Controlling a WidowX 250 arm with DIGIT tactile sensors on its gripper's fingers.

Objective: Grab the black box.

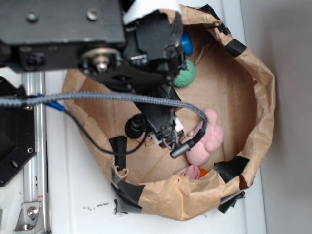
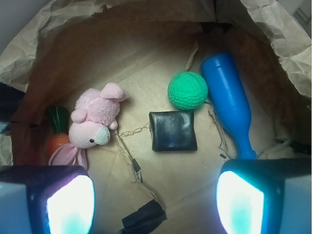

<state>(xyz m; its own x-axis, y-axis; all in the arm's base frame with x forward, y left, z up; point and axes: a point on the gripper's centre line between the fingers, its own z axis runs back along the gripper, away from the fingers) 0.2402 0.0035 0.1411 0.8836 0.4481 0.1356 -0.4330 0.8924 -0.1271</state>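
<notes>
Looking down from the wrist view, left to right inside the crumpled brown paper basin (image 2: 39,53): an orange toy carrot with green top (image 2: 58,131), a pink plush rabbit (image 2: 95,117), then the small glossy black box (image 2: 173,130) lying flat on the paper floor, with a green dimpled ball (image 2: 187,90) just beyond it and a blue plastic bowling pin (image 2: 230,102) to the right. The gripper (image 2: 156,200) hangs above with its jaws spread wide apart, holding nothing. The box sits ahead of the jaws, roughly centred between them, slightly right. It's nearly square, so a short advance and descent should straddle it.
</notes>
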